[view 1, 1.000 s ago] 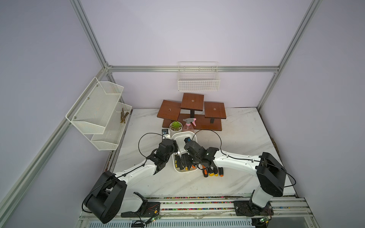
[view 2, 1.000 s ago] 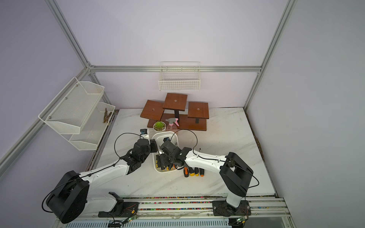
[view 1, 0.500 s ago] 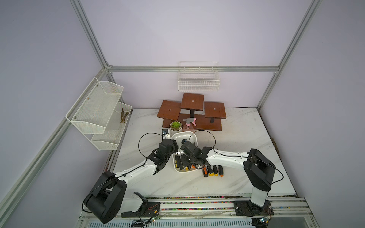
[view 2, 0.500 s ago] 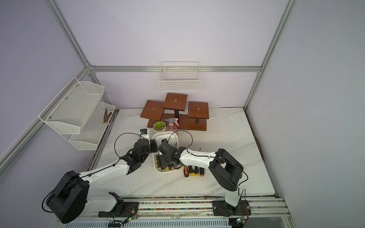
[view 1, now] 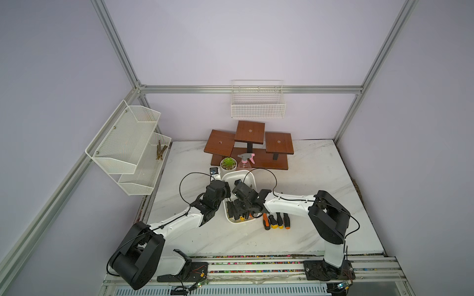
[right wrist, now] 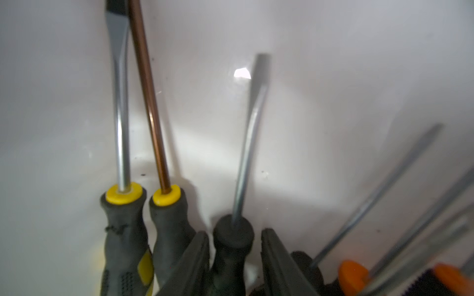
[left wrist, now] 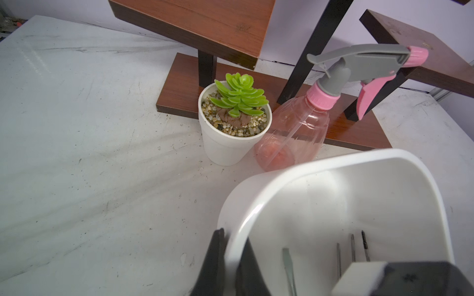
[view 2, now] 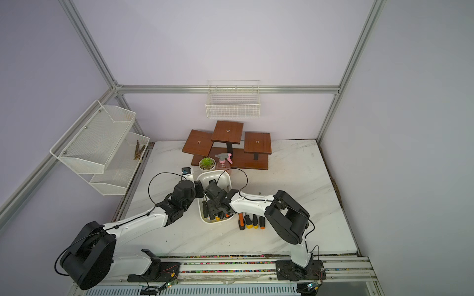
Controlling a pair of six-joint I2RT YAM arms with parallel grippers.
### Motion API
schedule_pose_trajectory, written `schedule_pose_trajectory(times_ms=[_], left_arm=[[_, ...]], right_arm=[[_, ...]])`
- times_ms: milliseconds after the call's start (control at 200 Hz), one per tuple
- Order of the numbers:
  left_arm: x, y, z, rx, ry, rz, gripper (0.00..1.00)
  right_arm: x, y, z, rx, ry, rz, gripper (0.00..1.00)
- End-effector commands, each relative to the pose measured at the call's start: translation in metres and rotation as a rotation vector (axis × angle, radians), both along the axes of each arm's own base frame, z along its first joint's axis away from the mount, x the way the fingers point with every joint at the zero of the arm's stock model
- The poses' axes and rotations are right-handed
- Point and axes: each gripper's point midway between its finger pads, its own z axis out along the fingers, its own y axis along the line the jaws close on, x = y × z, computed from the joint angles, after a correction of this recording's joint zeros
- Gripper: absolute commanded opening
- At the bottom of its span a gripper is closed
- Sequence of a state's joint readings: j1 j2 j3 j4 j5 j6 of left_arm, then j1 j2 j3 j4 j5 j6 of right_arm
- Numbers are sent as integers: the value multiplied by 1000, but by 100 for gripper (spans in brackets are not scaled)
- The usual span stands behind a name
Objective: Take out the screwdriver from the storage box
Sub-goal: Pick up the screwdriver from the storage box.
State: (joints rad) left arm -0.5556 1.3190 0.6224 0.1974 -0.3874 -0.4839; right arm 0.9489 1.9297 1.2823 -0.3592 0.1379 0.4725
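The white storage box (view 1: 238, 172) (view 2: 213, 172) lies mid-table with several screwdrivers in it. My left gripper (view 1: 226, 187) (left wrist: 233, 234) is shut on the box's left rim (left wrist: 282, 174), one finger outside and one inside. My right gripper (view 1: 239, 207) (right wrist: 235, 232) reaches down into the box. Its jaws straddle the black handle of a flat-blade screwdriver (right wrist: 250, 123), with a thin gap still showing on one side. Two yellow-collared screwdrivers (right wrist: 123, 230) lie beside it, and orange-handled ones (right wrist: 351, 276) on the other side.
Several screwdrivers (view 1: 275, 221) (view 2: 250, 221) lie in a row on the table right of the box. A potted succulent (view 1: 228, 164), a pink spray bottle (view 1: 245, 161) and a wooden stand (view 1: 250, 143) sit just behind it. A wire basket (view 1: 257, 102) and mesh shelf (view 1: 128, 143) hang on the walls.
My right arm has pushed further left into the box and its jaws have narrowed around the black handle. The left gripper and the box have not moved.
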Motion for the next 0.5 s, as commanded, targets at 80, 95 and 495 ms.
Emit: schedule_pose_trajectory(times_ms=[80, 95, 495], left_arm=[[4, -10, 9, -20, -29, -32, 0], [4, -9, 9, -20, -30, -31, 0], [4, -9, 10, -21, -32, -27, 0]], right_arm=[[14, -16, -36, -87, 16, -62, 38], [15, -17, -37, -88, 16, -65, 38], [18, -25, -49, -88, 44, -99, 3]])
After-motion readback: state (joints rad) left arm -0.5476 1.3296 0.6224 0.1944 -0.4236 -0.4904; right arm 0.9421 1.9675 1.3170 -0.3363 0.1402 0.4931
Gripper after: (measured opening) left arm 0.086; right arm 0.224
